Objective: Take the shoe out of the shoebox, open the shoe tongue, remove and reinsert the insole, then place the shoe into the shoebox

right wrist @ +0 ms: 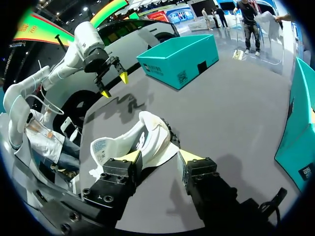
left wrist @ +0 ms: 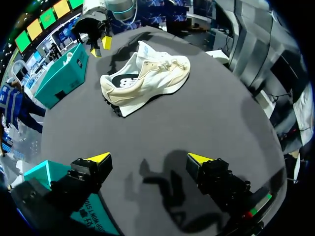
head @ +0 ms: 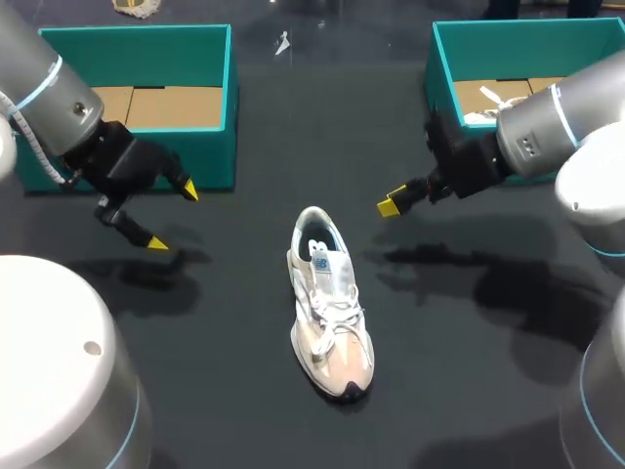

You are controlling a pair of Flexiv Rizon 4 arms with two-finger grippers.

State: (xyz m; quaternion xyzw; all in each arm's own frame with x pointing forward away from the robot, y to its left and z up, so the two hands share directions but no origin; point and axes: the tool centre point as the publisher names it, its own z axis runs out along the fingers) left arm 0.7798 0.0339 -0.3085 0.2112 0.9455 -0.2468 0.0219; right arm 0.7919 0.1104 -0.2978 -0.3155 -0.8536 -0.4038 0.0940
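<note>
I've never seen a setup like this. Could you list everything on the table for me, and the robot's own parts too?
shoe: one, white and cream, lying in the middle of the table, outside both boxes.
left box: one, teal, open, far left of the table; brown cardboard floor showing.
right box: one, teal, open, far right of the table; something white lies inside, and I cannot tell what it is.
scrap: one, small, white, on the floor beyond the far side of the table, seen between the boxes.
table: one, dark.
left gripper: one, black with yellow tips, open, in front of the left box.
right gripper: one, black with yellow tips, open, empty, beside the right box, pointing toward the shoe.
</note>
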